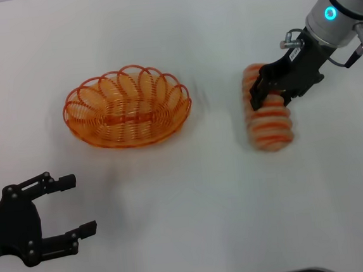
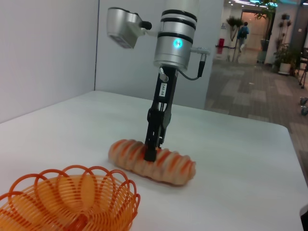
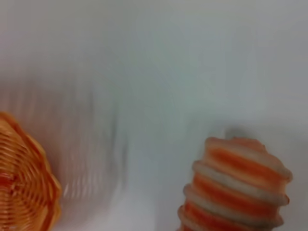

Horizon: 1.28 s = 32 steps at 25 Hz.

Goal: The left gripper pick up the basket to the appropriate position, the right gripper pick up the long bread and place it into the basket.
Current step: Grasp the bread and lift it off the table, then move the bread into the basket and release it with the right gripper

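Note:
The orange wire basket (image 1: 127,109) stands on the white table, left of centre; it also shows in the left wrist view (image 2: 67,202) and the right wrist view (image 3: 24,187). The long bread (image 1: 271,125), tan with orange stripes, lies at the right, at or just above table level; it also shows in the left wrist view (image 2: 168,166) and the right wrist view (image 3: 236,187). My right gripper (image 1: 270,95) comes down on its far half, fingers closing on its sides; the left wrist view also shows this gripper (image 2: 150,153). My left gripper (image 1: 73,206) is open and empty at the near left, apart from the basket.
The white table (image 1: 189,224) spreads between the basket and the bread and along the front. In the left wrist view a grey wall (image 2: 43,53) stands behind the table, with an open hall beyond.

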{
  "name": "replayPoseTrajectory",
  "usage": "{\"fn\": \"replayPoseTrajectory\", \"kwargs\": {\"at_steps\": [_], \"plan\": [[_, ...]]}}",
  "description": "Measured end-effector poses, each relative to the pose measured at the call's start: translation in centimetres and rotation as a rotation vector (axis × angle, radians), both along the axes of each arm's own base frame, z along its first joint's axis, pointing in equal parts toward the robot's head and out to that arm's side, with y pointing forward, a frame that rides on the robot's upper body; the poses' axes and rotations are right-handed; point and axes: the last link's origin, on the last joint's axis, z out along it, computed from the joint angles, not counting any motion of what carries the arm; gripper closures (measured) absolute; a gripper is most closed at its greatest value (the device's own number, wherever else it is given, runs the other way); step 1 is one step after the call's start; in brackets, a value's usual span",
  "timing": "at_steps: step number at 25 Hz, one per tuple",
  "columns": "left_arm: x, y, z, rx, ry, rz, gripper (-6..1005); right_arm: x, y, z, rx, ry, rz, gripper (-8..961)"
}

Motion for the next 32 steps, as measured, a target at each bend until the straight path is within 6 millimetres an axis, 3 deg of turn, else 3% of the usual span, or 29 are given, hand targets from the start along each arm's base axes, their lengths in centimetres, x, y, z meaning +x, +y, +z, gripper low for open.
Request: {"fn": "replayPoseTrajectory", "kwargs": {"at_steps": [14, 23, 32], "plan": [[0.3, 0.4, -0.9, -0.003, -0.044, 0.014, 157, -3.1, 2.1, 1.8, 0.03, 0.157, 0.49, 452], [-0.2, 0.8, -1.4, 0.005, -0.018, 0.042, 161, -8.1, 3.8, 2.8, -0.016, 0.152, 0.887, 498], [-0.9, 0.8, -1.7, 0.035, -0.01, 0.094, 161, -12.6, 1.7, -0.6, -0.275, 0.172, 1.133, 564]]}}
